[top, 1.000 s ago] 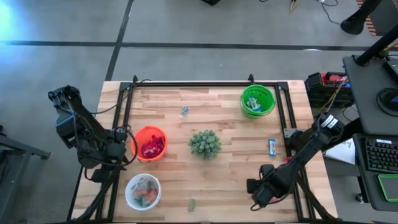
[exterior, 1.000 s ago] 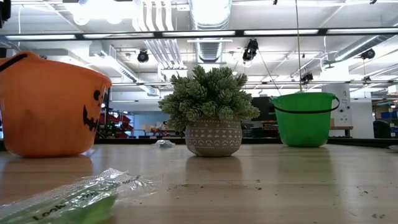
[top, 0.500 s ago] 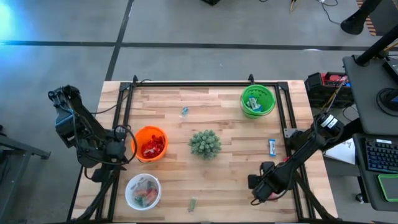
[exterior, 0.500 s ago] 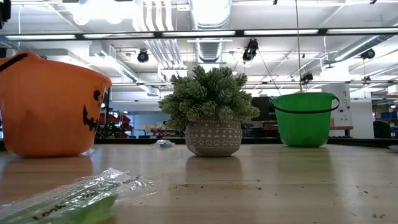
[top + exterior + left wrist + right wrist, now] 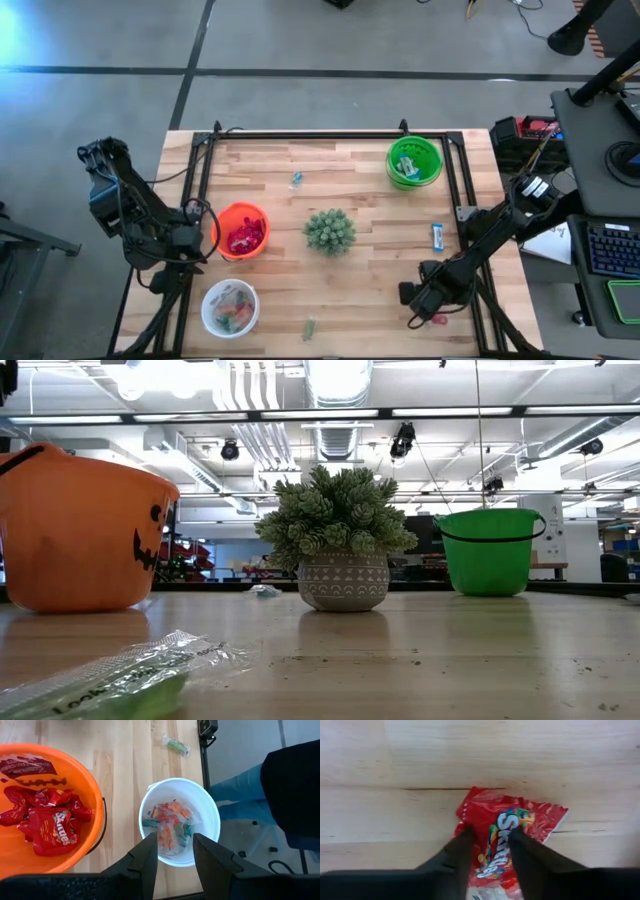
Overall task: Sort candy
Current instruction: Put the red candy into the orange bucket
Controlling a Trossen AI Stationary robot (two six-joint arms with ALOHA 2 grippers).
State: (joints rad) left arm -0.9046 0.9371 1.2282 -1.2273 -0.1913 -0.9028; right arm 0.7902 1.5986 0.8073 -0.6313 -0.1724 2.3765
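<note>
A red candy packet (image 5: 512, 837) lies flat on the wood near the table's near right corner. My right gripper (image 5: 490, 847) is down on it, pointing steeply down, its fingers closed in on the packet's middle. In the high view only a bit of red (image 5: 433, 318) shows under that gripper (image 5: 425, 305). My left gripper (image 5: 175, 857) hangs open and empty above the white bowl (image 5: 210, 805) of mixed candy, beside the orange bowl (image 5: 95, 795) of red packets. Loose candy lies on the table: a blue bar (image 5: 437, 236), a small teal piece (image 5: 296, 180), a green piece (image 5: 309, 328). My right gripper comes from above and slants down onto the red packet's middle (image 5: 492, 837). Its two fingertips (image 5: 462, 842) rest on the wrapper with a strip of it between them. The packet lies flat on the table, its far corners spread out beyond the fingers.
A spiky green plant in a pot (image 5: 329, 230) stands mid-table. A green bowl (image 5: 414, 161) with candy stands at the far right. A black frame rail (image 5: 320, 134) runs around the table. A person's leg (image 5: 240, 795) shows beyond the near left edge.
My right gripper has sunk toward the table at the near right, and its arm has dropped lower over the edge. The bowls and loose candy have stayed put.
</note>
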